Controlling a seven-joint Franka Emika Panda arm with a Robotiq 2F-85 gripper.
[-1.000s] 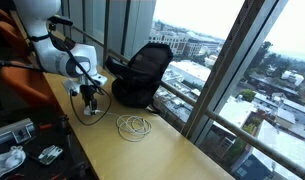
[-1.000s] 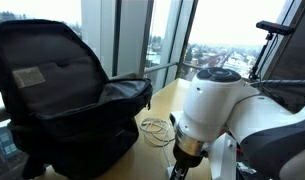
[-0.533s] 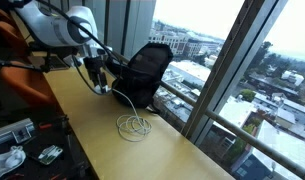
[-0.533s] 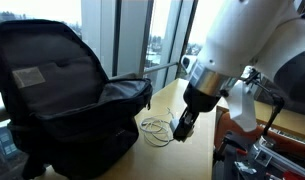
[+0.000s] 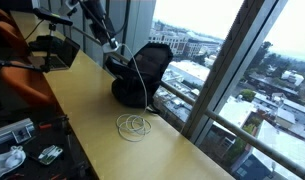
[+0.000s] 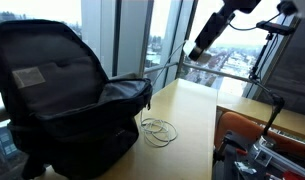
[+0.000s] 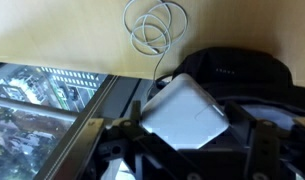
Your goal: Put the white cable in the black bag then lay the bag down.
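Your black gripper [image 5: 114,44], upper left, clamps the thin white coiled cable [image 5: 135,125] by its stiff charger block [image 7: 187,110]; expect a light, floppy tail.

Long light wood table [image 5: 107,145] here. black bag [image 5: 144,72] sits upright and open on it, white cable [image 5: 135,125] coils lying loose just beside the bag.

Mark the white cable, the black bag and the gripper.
white cable [image 5: 135,125]: in an exterior view, on its loose coils.
black bag [image 6: 62,50]: in an exterior view, on its upright open flap.
gripper [image 6: 197,50]: in an exterior view, at its fingertips.
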